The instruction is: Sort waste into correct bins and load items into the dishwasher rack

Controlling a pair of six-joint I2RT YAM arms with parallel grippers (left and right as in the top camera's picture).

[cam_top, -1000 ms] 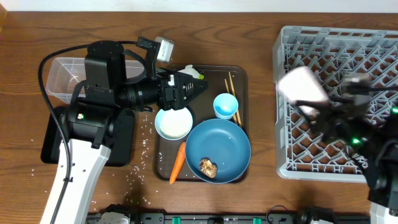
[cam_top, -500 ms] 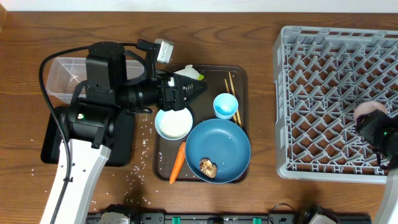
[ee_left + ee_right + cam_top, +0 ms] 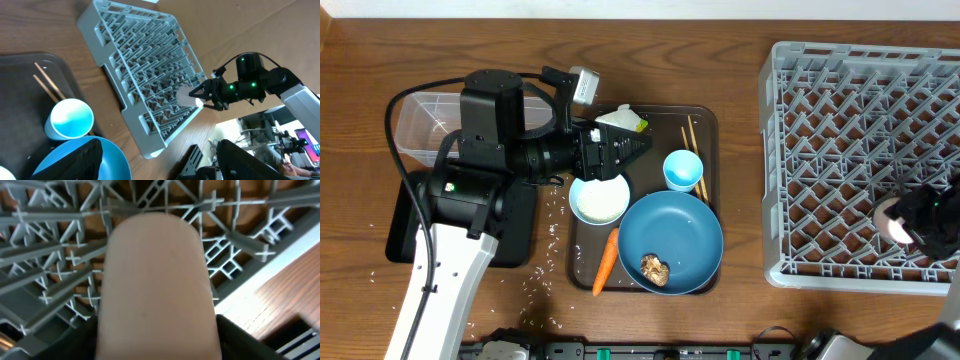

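Observation:
My right gripper point(image 3: 908, 222) is opening around the small pinkish cup point(image 3: 891, 222) low over the front right part of the grey dishwasher rack point(image 3: 860, 100); the cup point(image 3: 157, 280) fills the right wrist view. My left gripper point(image 3: 638, 143) is open and empty above the brown serving tray, beside the crumpled wrapper point(image 3: 625, 119). The white bowl point(image 3: 599, 198), light-blue cup point(image 3: 682, 170), chopsticks point(image 3: 692, 134), carrot point(image 3: 606, 260) and blue dish point(image 3: 670, 235) with the brown food scrap point(image 3: 655, 268) lie on that tray. The clear tub point(image 3: 420, 125) and black tray point(image 3: 405, 235) are at the left.
The brown serving tray point(image 3: 708, 122) sits mid-table. My left arm covers part of the tub and most of the black tray. White crumbs point(image 3: 548, 235) are scattered left of the serving tray. The left wrist view shows the rack point(image 3: 145, 55) and the pinkish cup point(image 3: 187, 96).
My right arm has carried the pinkish cup from the rack's left side to its front right part and lowered it. The left arm has stayed put.

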